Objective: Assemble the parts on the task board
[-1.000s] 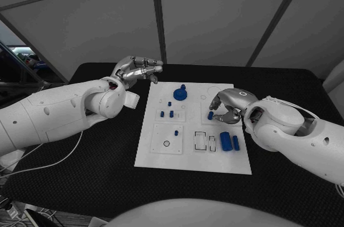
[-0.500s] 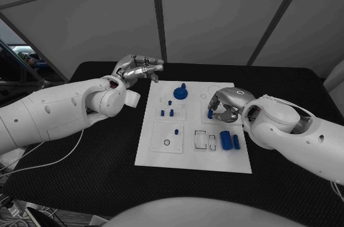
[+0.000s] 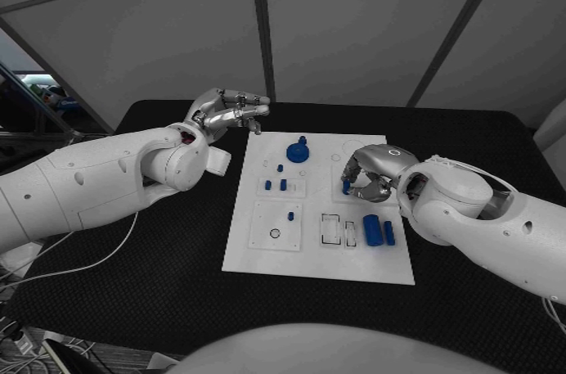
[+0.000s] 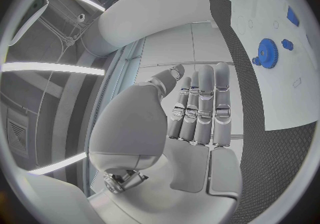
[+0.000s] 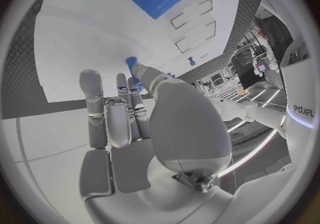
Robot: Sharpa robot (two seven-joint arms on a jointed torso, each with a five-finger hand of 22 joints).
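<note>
Right hand point(image 3: 371, 180), right of frame centre, pinches a small blue peg point(image 3: 347, 189) at the task board point(image 3: 318, 263). Seating it well likely calls for upright alignment before pressing. Left hand point(image 3: 226, 112), upper left, hovers off-board, fingers curled, empty.

head overhead, wrists close, sharing task board point(image 3: 318, 259)

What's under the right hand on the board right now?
A small blue peg shows at the right hand fingertips on the task board. The board beneath the palm is covered.
</note>
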